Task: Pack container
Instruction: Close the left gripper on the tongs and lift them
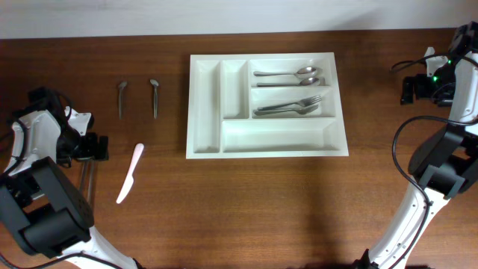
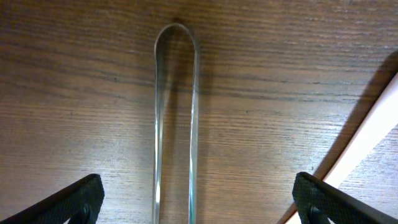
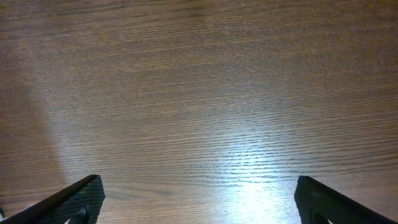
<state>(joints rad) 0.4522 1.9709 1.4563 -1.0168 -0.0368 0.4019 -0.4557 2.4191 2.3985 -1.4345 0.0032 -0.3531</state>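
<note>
Container: one white tray with five compartments, lying flat on the table at the far centre, well apart from both arms.
Compartments: two narrow ones on one side running front to back, three long ones running side to side.
Large spoons: two, side by side in the farthest long compartment, bowls pointing away from the narrow compartments.
Forks: two, as far as I can tell, overlapping in the middle long compartment, tines pointing the same way as the spoon bowls.
Small spoons: two on the bare wood beside the container's narrow end, one and another, parallel and near each other.
Pale knife: one, lying slanted, nearer the front than the small spoons.
Metal tongs: one pair, flat on the wood, its rounded end pointing away from the camera.
Left gripper: fingers spread wide, holding nothing; the metal tongs lie between them and touch neither.
Right gripper: fingers spread wide over bare wood, holding nothing.
Overhead view alone: shows the container, its cutlery, both small spoons and both arms. The metal utensil is only two thin strips by the left gripper.
Left wrist view alone: shows the tongs' rounded tip clearly, with the pale knife as a strip at the edge.
Right wrist view alone: shows wood grain with a bright patch of glare.
</note>
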